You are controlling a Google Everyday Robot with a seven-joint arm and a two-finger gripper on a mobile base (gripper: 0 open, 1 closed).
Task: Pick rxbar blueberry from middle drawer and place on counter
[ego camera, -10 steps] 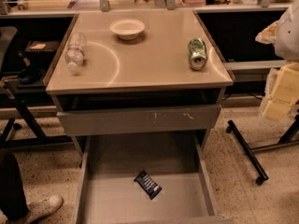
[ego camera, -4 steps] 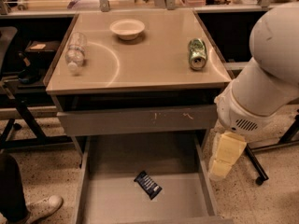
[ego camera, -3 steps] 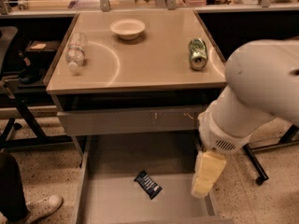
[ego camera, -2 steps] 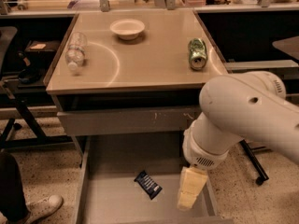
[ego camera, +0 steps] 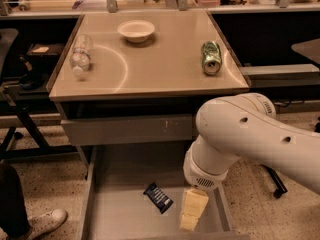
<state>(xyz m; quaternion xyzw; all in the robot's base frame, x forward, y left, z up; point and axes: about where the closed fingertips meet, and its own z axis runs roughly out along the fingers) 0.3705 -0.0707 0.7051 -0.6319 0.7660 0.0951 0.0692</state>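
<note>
far left of the gripper [ego camera: 189, 223], down at floor level, a white shoe [ego camera: 47, 221] pokes in beside the cabinet. up and well to the left of the gripper, a clear plastic bottle [ego camera: 80, 56] lies on its side on the counter [ego camera: 165, 69], cap pointing at the near edge; what is in it, cannot tell. moving right, the middle drawer [ego camera: 117, 216] is pulled out wide, and its grey floor runs from the left wall all the way under the gripper. above the gripper and to its left, the closed grey drawer front [ego camera: 125, 130] sits just under the counter's edge. far above, at the back of the counter, a pale bowl [ego camera: 136, 30] stands upright.

now the one that matters: the rxbar blueberry [ego camera: 158, 197] lies flat and slantwise on the drawer floor, just left of the gripper and a touch higher, near but apart. it is the only loose thing showing in that drawer.

the gripper hangs low inside the drawer, near the right wall, a cream block pointing down. wide or narrow, cannot tell, and it holds nothing that shows.

up and slightly right of the gripper, a green can [ego camera: 211, 57] lies on its side on the counter, near the right edge. the big white arm [ego camera: 250, 139] sweeps in from the right, its round joint right above the gripper.
</note>
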